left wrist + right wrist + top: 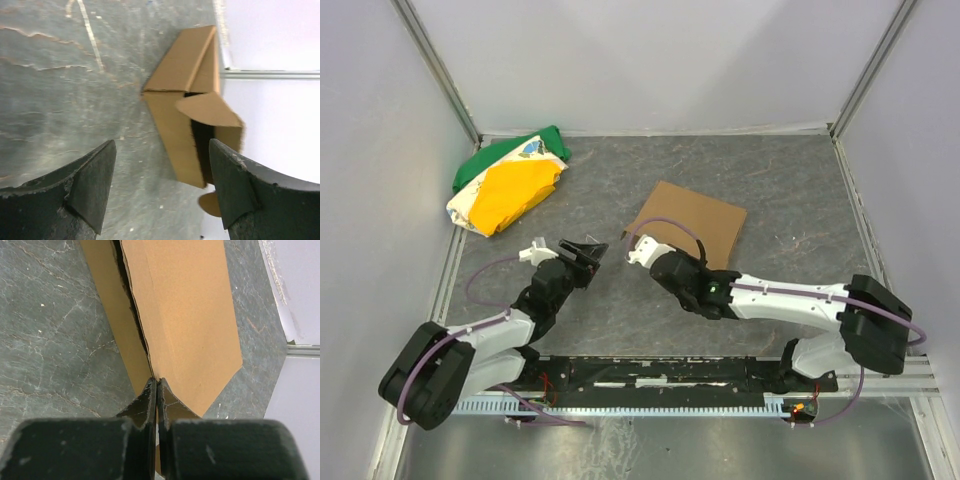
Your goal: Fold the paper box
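Near the middle of the table the paper box lay part-folded, my right hand shut empty against its seam, my left hand gaping empty and apart from it, so I judged a push might skid the unbraced box away.

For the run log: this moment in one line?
paper box: partly folded | left gripper: open, off box | right gripper: shut, tips at box edge
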